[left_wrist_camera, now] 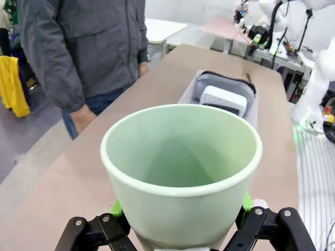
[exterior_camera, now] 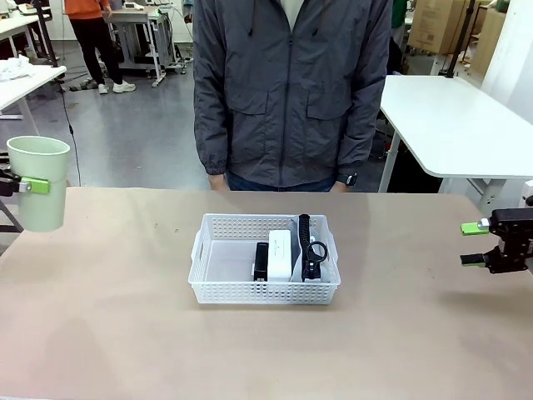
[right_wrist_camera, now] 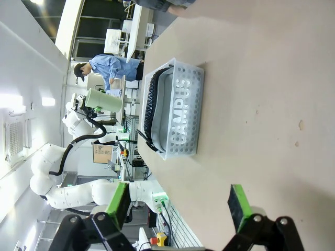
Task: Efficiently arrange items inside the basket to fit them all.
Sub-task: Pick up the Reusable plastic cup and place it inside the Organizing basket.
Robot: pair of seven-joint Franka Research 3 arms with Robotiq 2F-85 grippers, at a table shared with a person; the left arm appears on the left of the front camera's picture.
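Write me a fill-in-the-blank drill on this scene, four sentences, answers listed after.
1. The left tool is shut on the pale green ____.
2. The right tool is open and holds ____.
3. In the basket, the white box lies between the small black block and the grey ____.
4. The lettering seen through the basket's perforated wall reads ____.

Missing words: cup; nothing; pouch; CAMPUS

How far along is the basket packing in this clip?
Done: the pouch, white box and black block stand packed in the basket's right half. In hand: the left gripper holds the cup off to the side. Left: placing the cup in the free left half. The right gripper is open.
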